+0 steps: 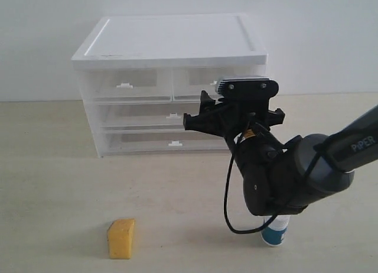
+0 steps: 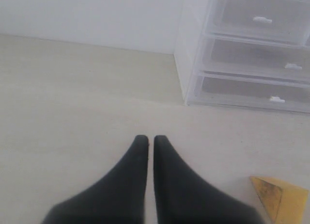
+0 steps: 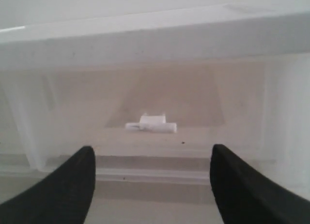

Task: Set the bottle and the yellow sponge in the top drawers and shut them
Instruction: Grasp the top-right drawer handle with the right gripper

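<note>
One yellow sponge [image 1: 121, 238], a rough foam block, lies front left on the table [image 1: 53, 184], near the left gripper [image 2: 150, 139], its two dark fingers nearly touching, holding nothing. Behind, the two translucent plastic top drawers [image 1: 142, 81] sit pushed in; the right gripper [image 3: 152, 153] faces the right one's white handle [image 3: 151, 124], spread wide, empty. One squat teal-labelled bottle [image 1: 276, 231] stands front right, on the table.
</note>
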{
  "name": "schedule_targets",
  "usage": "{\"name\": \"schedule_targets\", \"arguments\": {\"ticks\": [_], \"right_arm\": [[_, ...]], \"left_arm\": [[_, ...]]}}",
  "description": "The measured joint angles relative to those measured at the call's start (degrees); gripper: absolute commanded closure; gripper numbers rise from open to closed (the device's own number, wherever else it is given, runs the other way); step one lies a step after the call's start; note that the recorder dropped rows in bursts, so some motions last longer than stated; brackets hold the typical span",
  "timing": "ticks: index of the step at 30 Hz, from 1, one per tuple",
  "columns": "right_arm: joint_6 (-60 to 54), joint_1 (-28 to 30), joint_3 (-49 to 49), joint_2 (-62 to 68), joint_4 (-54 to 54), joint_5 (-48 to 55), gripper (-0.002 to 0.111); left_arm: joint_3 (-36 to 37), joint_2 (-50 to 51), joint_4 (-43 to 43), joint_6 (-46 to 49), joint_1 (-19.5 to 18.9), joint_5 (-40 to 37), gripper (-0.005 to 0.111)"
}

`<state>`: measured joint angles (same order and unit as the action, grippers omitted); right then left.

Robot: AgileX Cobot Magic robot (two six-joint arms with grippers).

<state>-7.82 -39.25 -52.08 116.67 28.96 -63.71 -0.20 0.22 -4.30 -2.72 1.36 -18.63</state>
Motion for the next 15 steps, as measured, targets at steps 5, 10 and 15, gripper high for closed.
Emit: {"name": "schedule_targets", "arguments": {"ticks": [5, 10, 15], "right_arm": [[-1.16, -0.08, -3.46, 2.84, 1.38, 1.05, 0.047], [-2.49, -0.08, -5.22, 3.88, 2.9, 0.34, 0.047], [-2.57, -0.08, -5.69, 3.95, 5.25, -0.7, 0.047]], "left_arm": [[0.0, 0.0, 0.0, 0.0, 0.0, 0.0, 0.103], [0.0, 0.0, 0.0, 0.0, 0.0, 0.0, 0.103], [0.0, 0.0, 0.0, 0.0, 0.0, 0.0, 0.103]]}}
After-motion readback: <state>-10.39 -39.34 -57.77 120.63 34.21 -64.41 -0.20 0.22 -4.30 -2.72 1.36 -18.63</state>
